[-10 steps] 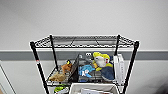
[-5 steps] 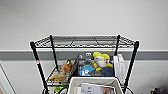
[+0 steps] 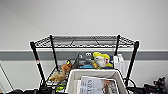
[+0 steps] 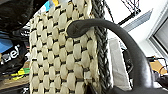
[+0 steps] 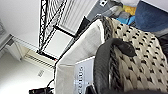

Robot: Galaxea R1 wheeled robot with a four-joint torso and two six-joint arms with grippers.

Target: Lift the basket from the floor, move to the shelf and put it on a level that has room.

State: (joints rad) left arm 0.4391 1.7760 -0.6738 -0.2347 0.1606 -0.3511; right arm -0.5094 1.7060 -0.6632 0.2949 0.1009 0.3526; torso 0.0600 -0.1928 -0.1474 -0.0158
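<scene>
The basket, woven with a white cloth lining, hangs in front of the shelf, its rim at about the height of the toy tier. A magazine lies inside it. The top level, a black wire grid, is bare. In the left wrist view the basket's woven wall and one dark loop handle sit very close to the camera. In the right wrist view the other loop handle, the lining and the rack beyond it appear. The floor is hidden below the basket.
Soft toys crowd the tier under the top one, with white boxes at its right end. A pale wall with a grey band runs behind the rack. Dark cables and gear lie at the lower right.
The basket now stands higher against the rack than one second ago. The rack itself has kept its place in the head view.
</scene>
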